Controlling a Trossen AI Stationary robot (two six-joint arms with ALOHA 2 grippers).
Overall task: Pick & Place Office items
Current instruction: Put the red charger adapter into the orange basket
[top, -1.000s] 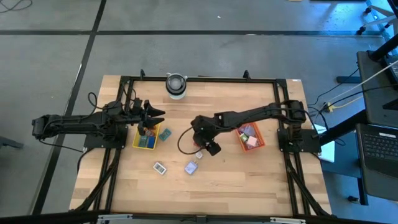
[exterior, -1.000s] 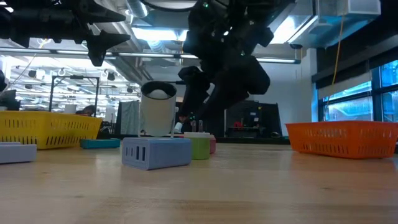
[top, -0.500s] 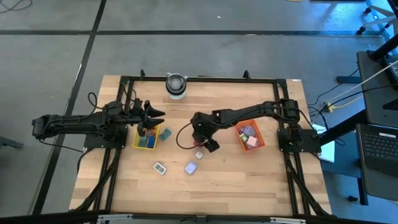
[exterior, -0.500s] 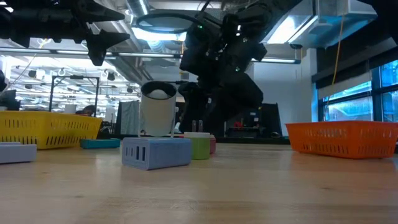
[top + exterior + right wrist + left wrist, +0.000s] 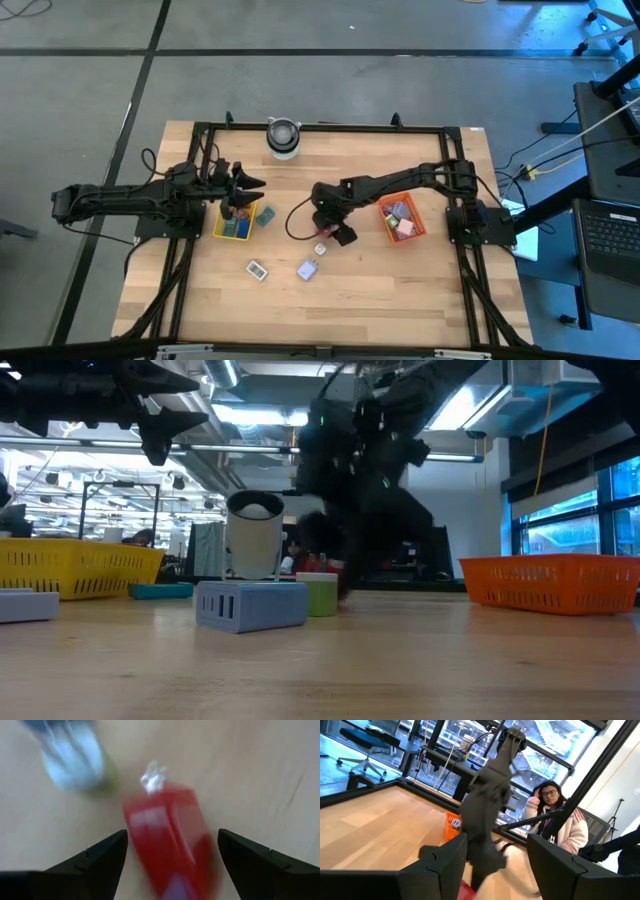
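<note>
Compared with a second ago, the right gripper (image 5: 322, 234) is sitting lower and a little nearer the middle of the pale wooden table (image 5: 380, 290), its arm drawn in from the earlier, more stretched pose, while the left arm is holding the same pose throughout. The right gripper's fingers are standing wide apart on either side of a small blocky red office item (image 5: 170, 840) lying on the wood, not yet closed on it; a blurred white and green piece (image 5: 75, 762) is lying just beyond it. The left gripper (image 5: 240, 205) is hovering above the yellow square mesh tray (image 5: 220, 228) at the table's left, its fingers parted and holding nothing that shows. A teal piece (image 5: 265, 215) is lying just beside that tray, a white flat piece (image 5: 258, 269) and a lavender blocky piece (image 5: 308, 268) are resting nearer the front edge, and more pieces are sitting inside the orange-red square mesh tray (image 5: 417, 231) on the right. A round grey-white cylinder (image 5: 283, 138) is standing at the far edge. Around the table a grey floor is showing; behind it are shelving, ceiling lights and blue-lit windows, and a seated person (image 5: 555, 827) in a pale jacket is resting a hand against the head.
</note>
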